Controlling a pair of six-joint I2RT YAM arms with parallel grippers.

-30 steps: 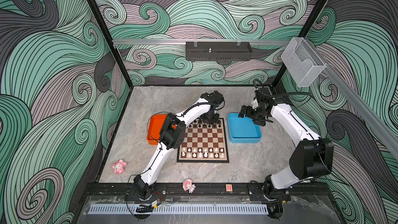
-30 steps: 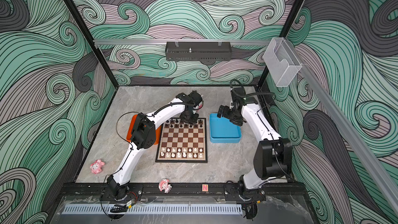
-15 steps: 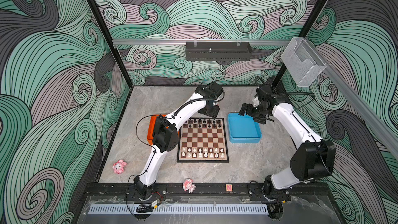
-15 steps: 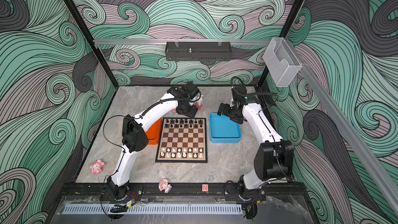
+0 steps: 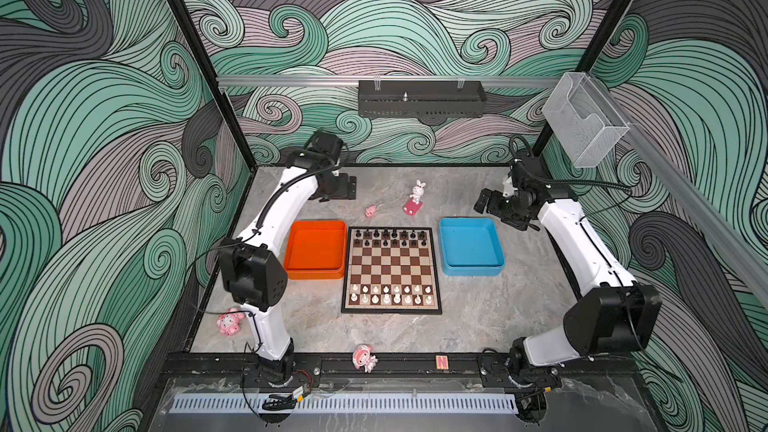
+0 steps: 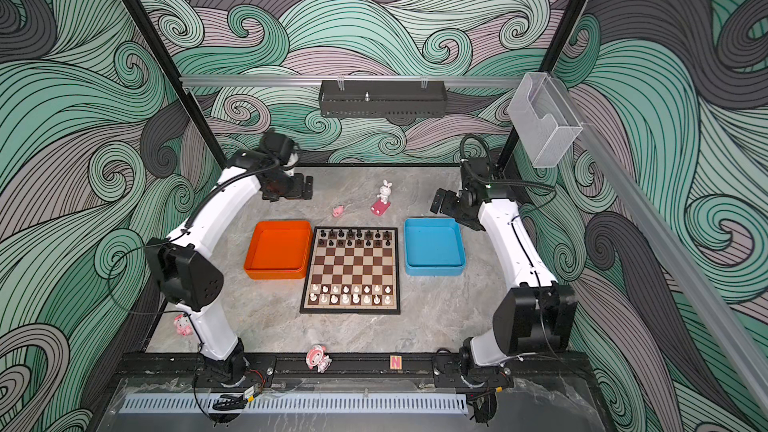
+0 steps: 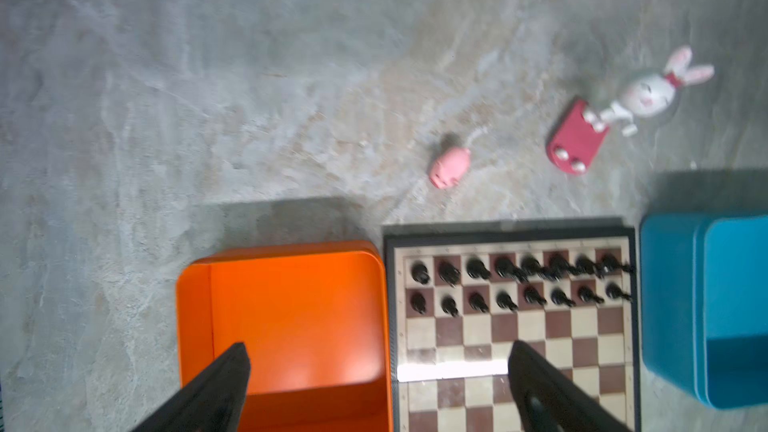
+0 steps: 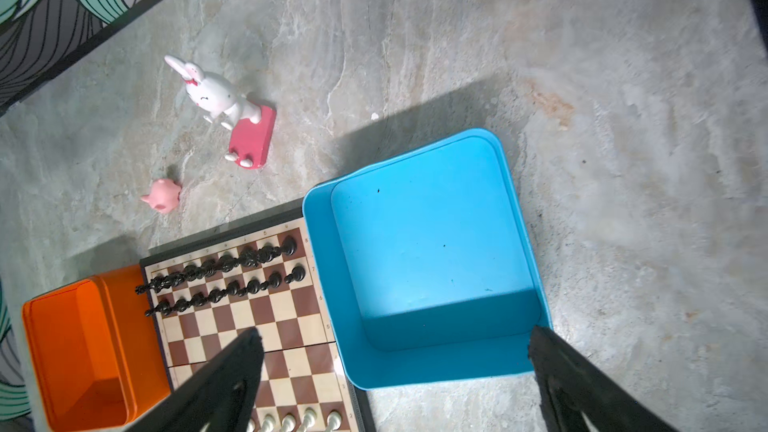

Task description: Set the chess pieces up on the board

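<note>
The board (image 5: 390, 268) lies flat in mid-table between two trays in both top views. Black chess pieces (image 5: 390, 238) fill its two far rows, and white chess pieces (image 5: 390, 293) fill its two near rows. My left gripper (image 5: 345, 189) hangs open and empty over the bare table behind the orange tray, well clear of the board. In the left wrist view the left gripper (image 7: 378, 351) looks down on the tray's edge and the black rows (image 7: 515, 280). My right gripper (image 5: 485, 203) is open and empty behind the blue tray; the right wrist view shows the right gripper (image 8: 395, 334) wide apart.
An empty orange tray (image 5: 316, 274) touches the board's left side and an empty blue tray (image 5: 471, 271) stands to its right. A white rabbit figure (image 5: 417, 193) and a small pink pig (image 5: 370, 210) sit behind the board. Pink figurines lie front left (image 5: 228, 322) and on the front rail (image 5: 364, 358).
My left gripper has lifted off the board's far rows, swung back and left past the orange tray, and opened with nothing in it. The right arm has barely shifted.
</note>
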